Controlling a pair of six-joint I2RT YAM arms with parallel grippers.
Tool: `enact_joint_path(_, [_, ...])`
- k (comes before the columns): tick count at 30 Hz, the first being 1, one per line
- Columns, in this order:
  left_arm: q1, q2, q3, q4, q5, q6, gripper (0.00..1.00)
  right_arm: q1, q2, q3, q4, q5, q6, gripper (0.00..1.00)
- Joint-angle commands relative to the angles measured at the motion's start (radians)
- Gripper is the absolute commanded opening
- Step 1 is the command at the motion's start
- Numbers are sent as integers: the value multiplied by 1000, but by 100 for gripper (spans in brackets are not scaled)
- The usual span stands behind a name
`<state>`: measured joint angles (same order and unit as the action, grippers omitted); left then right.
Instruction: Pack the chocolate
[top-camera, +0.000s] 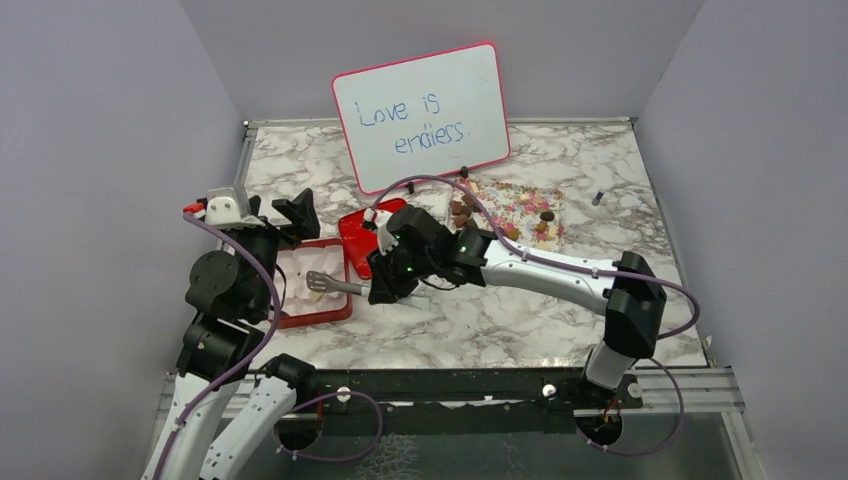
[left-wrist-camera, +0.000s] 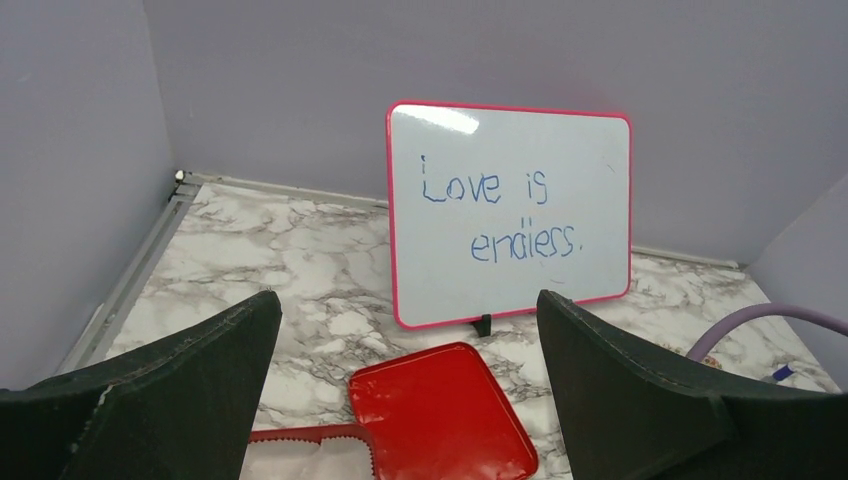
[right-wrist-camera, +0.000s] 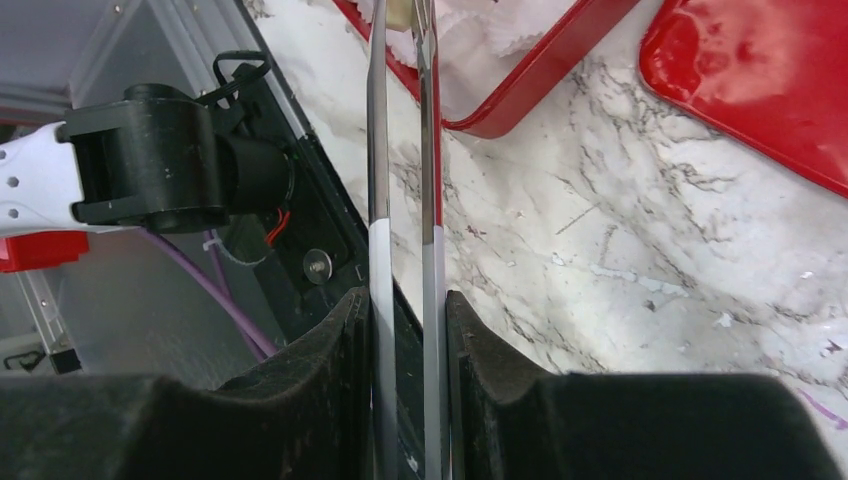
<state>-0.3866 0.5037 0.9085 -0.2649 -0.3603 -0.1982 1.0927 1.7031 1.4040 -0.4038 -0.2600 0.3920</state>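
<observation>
Several small brown chocolate pieces (top-camera: 460, 210) lie on the flower-patterned tray (top-camera: 522, 197) at the back right. My right gripper (top-camera: 385, 285) is shut on metal tongs (top-camera: 338, 287). In the right wrist view the tongs (right-wrist-camera: 400, 200) run up between my fingers (right-wrist-camera: 405, 320), and their tips pinch a small cream piece (right-wrist-camera: 400, 12) over the open red box (right-wrist-camera: 540, 80). The red box (top-camera: 318, 317) has a white paper liner (left-wrist-camera: 310, 460). My left gripper (top-camera: 290, 215) is open and empty, held above the table behind the box (left-wrist-camera: 300, 435).
The glossy red lid (top-camera: 360, 240) lies flat beside the box, and also shows in the left wrist view (left-wrist-camera: 440, 415). A whiteboard (top-camera: 420, 115) reading "Love is endless." stands at the back. A small blue object (top-camera: 597, 197) lies at the far right. Grey walls enclose the table.
</observation>
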Motion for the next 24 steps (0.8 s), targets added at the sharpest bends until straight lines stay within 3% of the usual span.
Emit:
enact_joint_path(1, [-3, -17, 18, 15, -14, 21, 99, 24, 43, 68, 50, -33, -17, 23])
enact_joint_path(24, [-13, -36, -36, 31, -30, 48, 99, 53, 180, 148, 3, -9, -24, 30])
